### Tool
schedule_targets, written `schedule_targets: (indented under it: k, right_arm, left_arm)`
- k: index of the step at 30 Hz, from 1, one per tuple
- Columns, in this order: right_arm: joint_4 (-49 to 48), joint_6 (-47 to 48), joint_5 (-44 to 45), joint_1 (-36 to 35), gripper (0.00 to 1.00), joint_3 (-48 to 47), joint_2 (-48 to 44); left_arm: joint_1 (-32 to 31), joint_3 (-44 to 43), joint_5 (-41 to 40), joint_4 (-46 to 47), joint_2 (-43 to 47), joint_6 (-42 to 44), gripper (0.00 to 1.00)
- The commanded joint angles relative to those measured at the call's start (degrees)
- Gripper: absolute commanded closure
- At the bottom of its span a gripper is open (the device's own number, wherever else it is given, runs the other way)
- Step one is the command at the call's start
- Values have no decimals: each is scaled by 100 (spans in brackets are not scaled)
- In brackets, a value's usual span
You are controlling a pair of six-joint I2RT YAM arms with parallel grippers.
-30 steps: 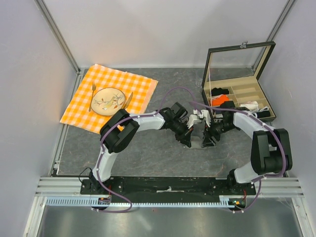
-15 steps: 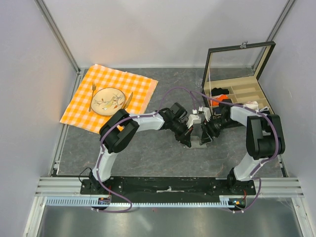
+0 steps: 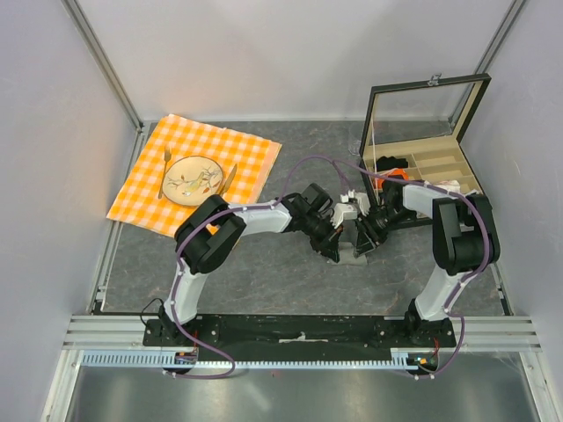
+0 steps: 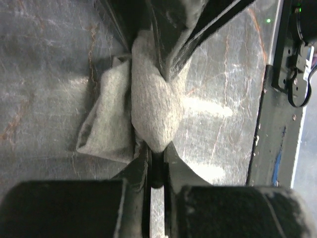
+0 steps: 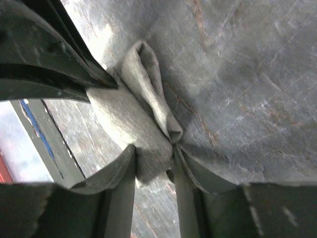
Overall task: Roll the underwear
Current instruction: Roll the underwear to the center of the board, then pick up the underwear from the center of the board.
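Note:
The underwear (image 3: 351, 254) is a grey cloth bundled into a short thick roll on the dark table, between my two grippers. In the left wrist view the roll (image 4: 151, 106) runs away from the camera, with a loose flap (image 4: 101, 134) on its left. My left gripper (image 4: 157, 151) is shut on the near end of the roll. In the right wrist view the roll (image 5: 126, 111) lies slantwise and my right gripper (image 5: 152, 159) is closing on its other end. The two grippers (image 3: 337, 244) (image 3: 360, 237) face each other closely. No cream-white strip shows.
An orange-and-white checked cloth (image 3: 242, 149) with a plate (image 3: 192, 179), fork and knife lies at the back left. A black box (image 3: 422, 167) with an open glass lid holds small garments at the back right, close behind the right arm.
The right arm's elbow has swung back toward the box and its wrist has turned. The left gripper stayed on the roll, and the right one is now closing on it.

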State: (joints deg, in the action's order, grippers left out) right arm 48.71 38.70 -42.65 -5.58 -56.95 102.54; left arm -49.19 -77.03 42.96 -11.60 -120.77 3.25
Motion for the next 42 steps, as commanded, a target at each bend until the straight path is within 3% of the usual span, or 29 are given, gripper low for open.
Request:
schedule_targets:
  k: [1,5,9,12,24,33,42]
  right_arm:
    - [-46,384,732,-259,65,105,319]
    - [42,472,688,-268,86,79,381]
    - [60,525,653,-277,93,105,284]
    - [69,595,522,-268,97,131,144]
    - [411,1096,-489,-233,100,70,-709]
    - [666,1105,-841,-40,100,-141,-1078]
    - [1245,1235,-569,918,100,-1502,-1474]
  left_arm:
    - [23,469,-1394,-414,-87,-192,88]
    - [32,724,-1808,42,237,-272,76]
    - [67,1137,-2221,517,948,-579,58]
    - [94,1445,-2336,798,1353,-597,50]
    - [383,2578,-2520,966,3102,-676,48]
    - [796,2896,-2372,659,4368,-781,49]
    - [1096,2597,-2625,-429,5686,-677,46]
